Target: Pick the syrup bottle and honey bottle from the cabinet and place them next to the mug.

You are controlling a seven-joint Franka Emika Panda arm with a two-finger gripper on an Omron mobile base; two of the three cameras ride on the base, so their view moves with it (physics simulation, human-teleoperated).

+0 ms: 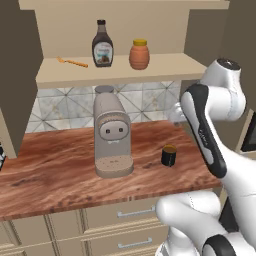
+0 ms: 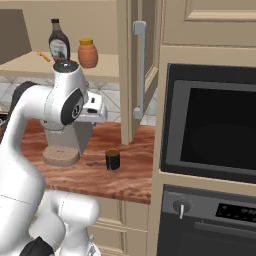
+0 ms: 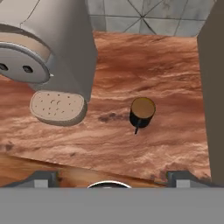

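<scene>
Progress: nothing is placed yet, judging by how things lie; both bottles stand on the cabinet (image 1: pixel 120 75) shelf and the spot beside the mug (image 1: pixel 168 155) is bare.
Left to do: each bottle has to be lifted out, carried down and set on the counter (image 1: pixel 60 175) close to the mug, so the whole job lies ahead.
Syrup bottle (image 1: pixel 102 45): tall, dark brown and glossy, with a narrow neck, a black cap and a pale label; it stands upright near the middle of the shelf.
Honey bottle (image 1: pixel 139 54): squat, rounded, ribbed orange-brown body under a yellow lid; upright, just beside the syrup bottle on the side nearer the arm, not touching it.
Mug detail: a small black cylinder with a tan-brown top and a thin handle, standing alone on the counter, apart from the coffee machine (image 1: pixel 112 130).
Gripper (image 3: pixel 112 176): its two grey finger tips show at the bottom of the hand view, set wide apart with nothing between them; it looks down on the mug from above the counter's front edge.
Cabinet: matte beige wood, light tan shelf, darker brown doors swung open at the sides.
Counter: reddish-brown wood grain, smooth and flat.
Coffee machine: smooth grey, rounded body with a perforated round drip tray at its foot.
Shelf extra: a thin orange stick (image 1: pixel 72 62) lies flat on the far side of the syrup bottle.
</scene>
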